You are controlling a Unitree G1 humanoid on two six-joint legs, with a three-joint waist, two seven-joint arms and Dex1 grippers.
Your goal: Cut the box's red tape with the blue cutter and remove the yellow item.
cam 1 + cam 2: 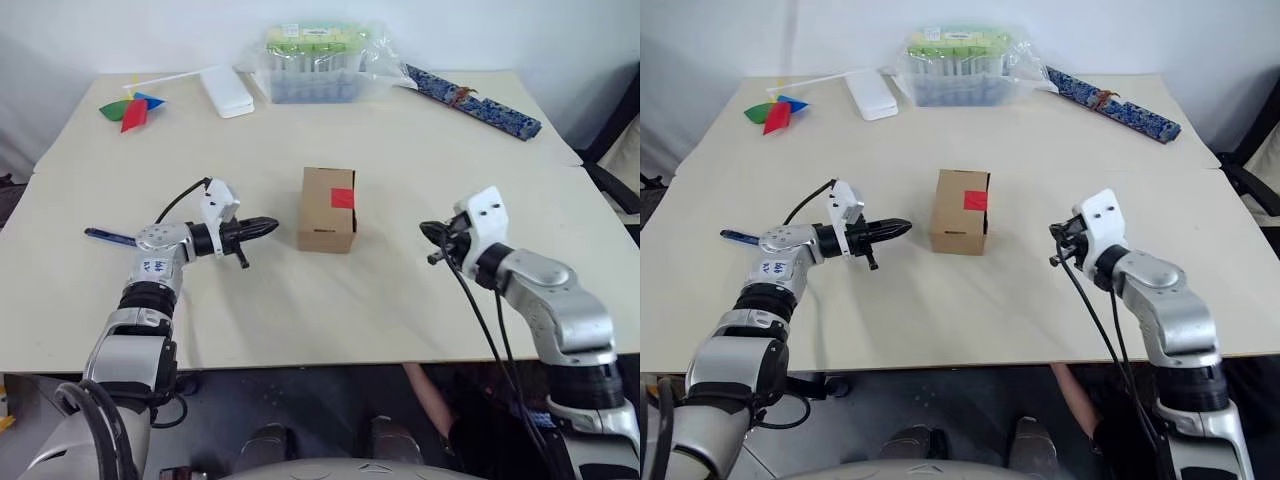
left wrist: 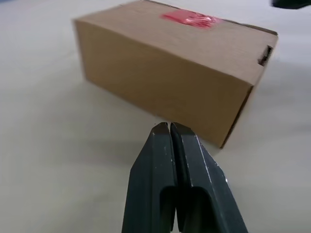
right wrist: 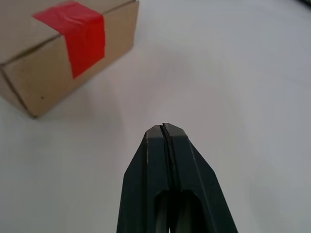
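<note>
One small brown cardboard box (image 1: 328,210) sits closed near the middle of the pale tabletop (image 1: 400,150). One square of red tape (image 1: 343,197) lies over its top edge and folds down the right-hand side. One slim blue cutter (image 1: 108,237) lies flat near the left edge of the table, partly hidden behind the left forearm. The yellow item cannot be seen; the box flaps are down.

Far side of table, counted: one paper pinwheel (image 1: 132,108) with red, green, blue and yellow blades at far left; one flat white rectangular case (image 1: 227,92) to its right; one clear plastic tub (image 1: 315,62) with green-lidded contents at far centre; one long dark blue patterned flat strip (image 1: 474,101) at far right.

Two grippers, both empty.

Left gripper (image 1: 270,226): arm reaches in from near left, wrist about level, black fingers (image 2: 175,160) pointing right at the left face of the box, just beside it and not touching. Fingers pressed together along their whole length, nothing between them.

Right gripper (image 1: 426,232): arm reaches in from near right, forearm angled up toward the centre, tips pointing left toward the box and well apart from it. Its fingers (image 3: 167,155) likewise meet flush, holding nothing; in the right wrist view the taped corner of the box lies beyond the tips.
</note>
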